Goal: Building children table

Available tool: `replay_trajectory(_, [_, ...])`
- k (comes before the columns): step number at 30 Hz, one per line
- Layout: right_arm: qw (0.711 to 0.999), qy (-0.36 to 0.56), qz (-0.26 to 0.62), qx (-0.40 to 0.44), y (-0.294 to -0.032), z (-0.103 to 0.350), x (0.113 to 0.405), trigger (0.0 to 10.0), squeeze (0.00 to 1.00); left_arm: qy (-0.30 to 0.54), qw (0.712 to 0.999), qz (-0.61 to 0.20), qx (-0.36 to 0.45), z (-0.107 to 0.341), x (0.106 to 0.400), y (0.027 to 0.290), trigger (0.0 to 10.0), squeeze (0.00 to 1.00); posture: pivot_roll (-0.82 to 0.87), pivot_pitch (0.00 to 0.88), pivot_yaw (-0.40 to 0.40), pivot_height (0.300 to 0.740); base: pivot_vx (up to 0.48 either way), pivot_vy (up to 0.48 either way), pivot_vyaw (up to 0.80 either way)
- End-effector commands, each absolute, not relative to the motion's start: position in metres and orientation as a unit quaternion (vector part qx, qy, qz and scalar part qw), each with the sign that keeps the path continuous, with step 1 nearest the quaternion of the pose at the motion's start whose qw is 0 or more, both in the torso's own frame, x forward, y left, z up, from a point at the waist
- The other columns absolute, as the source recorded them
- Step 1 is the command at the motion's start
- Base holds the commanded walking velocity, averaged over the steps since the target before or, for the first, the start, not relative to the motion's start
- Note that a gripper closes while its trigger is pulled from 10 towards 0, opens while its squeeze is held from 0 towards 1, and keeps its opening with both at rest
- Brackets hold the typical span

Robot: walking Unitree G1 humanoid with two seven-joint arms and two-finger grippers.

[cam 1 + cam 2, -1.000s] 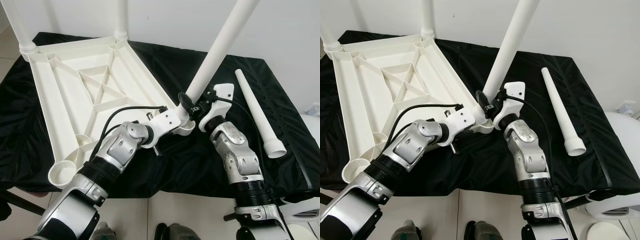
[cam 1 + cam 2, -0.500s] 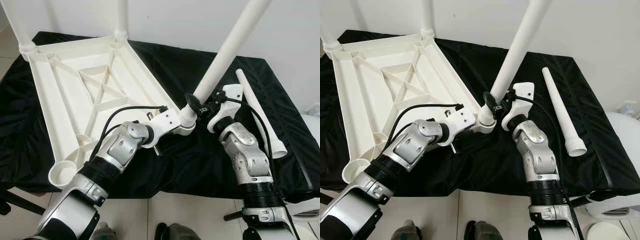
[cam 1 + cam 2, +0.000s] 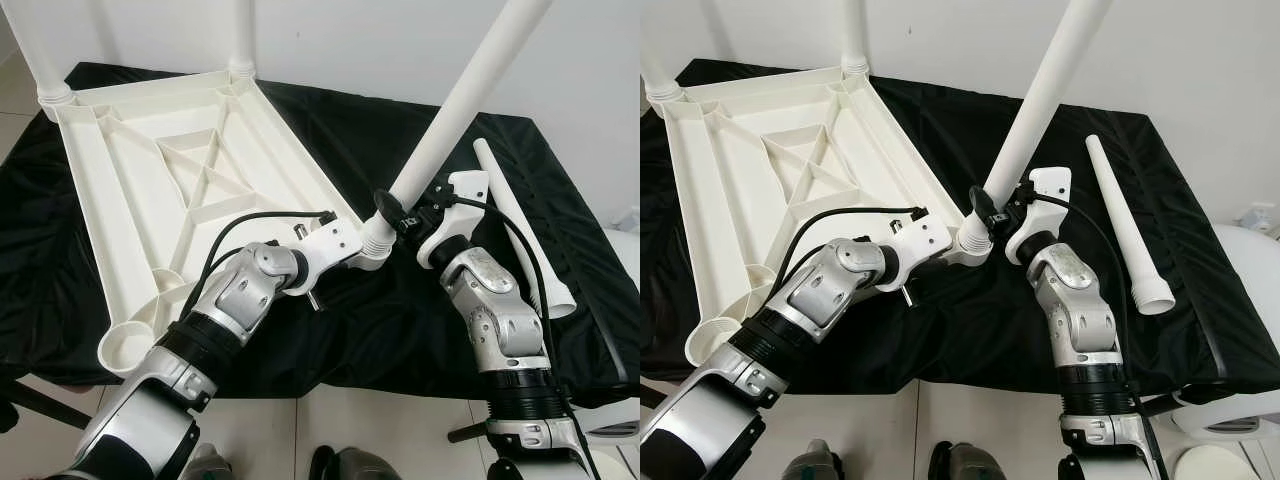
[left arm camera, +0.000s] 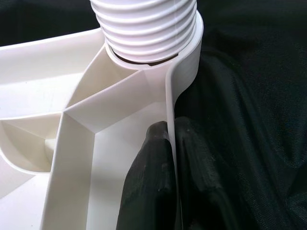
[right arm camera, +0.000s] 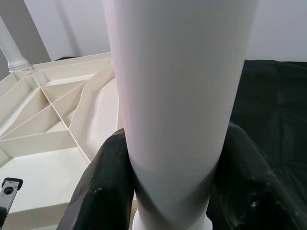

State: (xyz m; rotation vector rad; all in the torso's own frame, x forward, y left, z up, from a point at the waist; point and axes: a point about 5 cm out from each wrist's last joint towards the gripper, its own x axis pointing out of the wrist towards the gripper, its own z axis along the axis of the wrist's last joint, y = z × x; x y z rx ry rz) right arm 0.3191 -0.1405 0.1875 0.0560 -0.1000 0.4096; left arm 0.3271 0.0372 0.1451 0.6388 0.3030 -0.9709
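The white plastic table top (image 3: 170,190) lies upside down on the black-draped tabletop (image 3: 330,330), with two legs already standing in its far corners. A third table leg (image 3: 1035,110) is seated by its threaded end in the near corner socket (image 4: 184,57), but its long axis is tilted up and away to the right instead of upright. It is clamped low on its shaft by the right hand (image 3: 1002,212). The rim beside the socket is pinched shut by the left hand (image 4: 170,158). Straightening and turning is judged to fall to the right hand. A fourth leg (image 3: 1127,225) lies loose well to the right.
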Motion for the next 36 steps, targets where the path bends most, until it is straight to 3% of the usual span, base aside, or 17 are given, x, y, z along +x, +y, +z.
replay_trajectory(1, [0.98, 0.006, 0.2, 0.02, -0.141, 0.166, 0.322, 10.0, 0.0, 0.166, 0.84, -0.402, 0.324, 0.137, 0.336, 0.057, 10.0, 0.0, 0.06, 0.065, -0.092, 0.74, 0.0, 0.0, 0.0])
replay_trajectory(23, [0.967, 0.063, 0.246, -0.006, -0.135, 0.134, 0.323, 10.0, 0.0, 0.164, 0.843, -0.398, 0.321, 0.137, 0.333, 0.057, 10.0, 0.0, 0.08, 0.055, -0.103, 0.74, 0.0, 0.0, 0.0])
replay_trajectory(30, [0.968, 0.048, 0.247, 0.028, -0.143, 0.124, 0.318, 10.0, 0.0, 0.164, 0.842, -0.399, 0.322, 0.137, 0.333, 0.057, 10.0, 0.0, 0.07, 0.059, -0.099, 0.74, 0.0, 0.0, 0.0])
replay_trajectory(36, [0.968, 0.01, 0.252, 0.006, -0.142, 0.123, 0.312, 10.0, 0.0, 0.163, 0.842, -0.399, 0.324, 0.138, 0.334, 0.057, 10.0, 0.0, 0.07, 0.07, -0.095, 0.74, 0.0, 0.0, 0.0])
